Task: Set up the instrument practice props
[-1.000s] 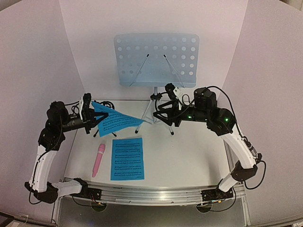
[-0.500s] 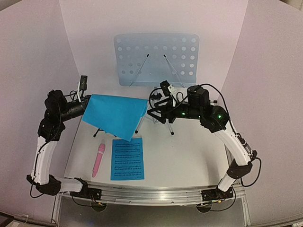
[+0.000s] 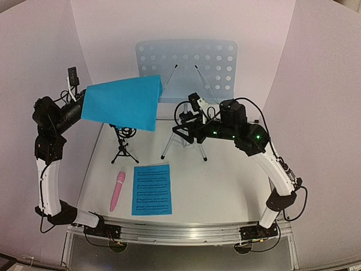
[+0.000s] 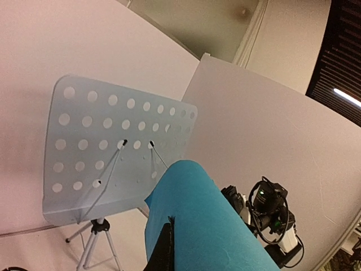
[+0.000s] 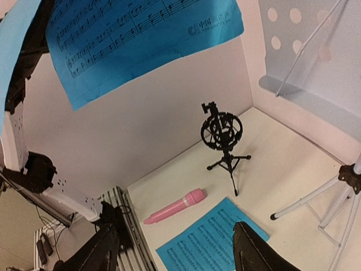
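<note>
The pale-blue perforated music stand [image 3: 186, 70] stands on its silver tripod [image 3: 169, 145] at the back; it also shows in the left wrist view [image 4: 107, 152]. My left gripper [image 3: 84, 106] is shut on one edge of a bright-blue page [image 3: 121, 104], held high to the left of the stand; one black finger [image 4: 164, 248] shows on the page [image 4: 203, 226]. The second page [image 3: 152, 189] and the pink microphone [image 3: 117, 191] lie flat near the front. The black mic stand [image 3: 124, 144] stands upright, its ring empty. My right gripper [image 3: 179, 131] is open and empty beside the tripod.
White walls [image 3: 45, 68] close in the left, back and right. An aluminium rail [image 3: 180, 231] runs along the near edge. In the right wrist view the held page [image 5: 141, 39] hangs above the mic stand [image 5: 224, 135], microphone [image 5: 175, 206] and flat page [image 5: 208, 243].
My left arm has raised the blue page up and to the left, uncovering the black mic stand. My right gripper has shifted slightly left, still open.
</note>
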Controlling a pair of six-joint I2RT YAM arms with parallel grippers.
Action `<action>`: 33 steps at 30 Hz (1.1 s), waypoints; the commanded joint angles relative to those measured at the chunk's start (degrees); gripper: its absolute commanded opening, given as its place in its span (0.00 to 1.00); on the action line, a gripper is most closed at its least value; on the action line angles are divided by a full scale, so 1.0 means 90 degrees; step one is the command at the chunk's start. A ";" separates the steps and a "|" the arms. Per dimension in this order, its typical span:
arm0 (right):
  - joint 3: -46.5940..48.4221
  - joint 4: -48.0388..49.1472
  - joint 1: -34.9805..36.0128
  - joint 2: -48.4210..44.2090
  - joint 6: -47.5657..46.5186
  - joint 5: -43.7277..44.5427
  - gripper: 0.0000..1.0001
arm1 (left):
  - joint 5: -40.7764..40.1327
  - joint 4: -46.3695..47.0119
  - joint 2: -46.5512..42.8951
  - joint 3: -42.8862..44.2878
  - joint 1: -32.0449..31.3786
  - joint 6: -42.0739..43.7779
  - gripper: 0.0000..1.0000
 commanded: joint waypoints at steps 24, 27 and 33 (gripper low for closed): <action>0.1690 0.4552 -0.0005 0.2614 0.2516 0.3731 0.64 | -0.0520 -0.2379 0.0038 -0.0787 0.3316 -0.2708 0.00; 0.1686 0.5102 -0.0003 0.2810 0.2447 0.3877 0.64 | -0.0387 -0.2199 0.0202 -0.0812 0.3344 -0.3000 0.00; 0.2019 0.5703 -0.0002 0.3289 0.2415 0.4071 0.64 | -0.0108 -0.1844 0.0501 -0.0806 0.3341 -0.3209 0.00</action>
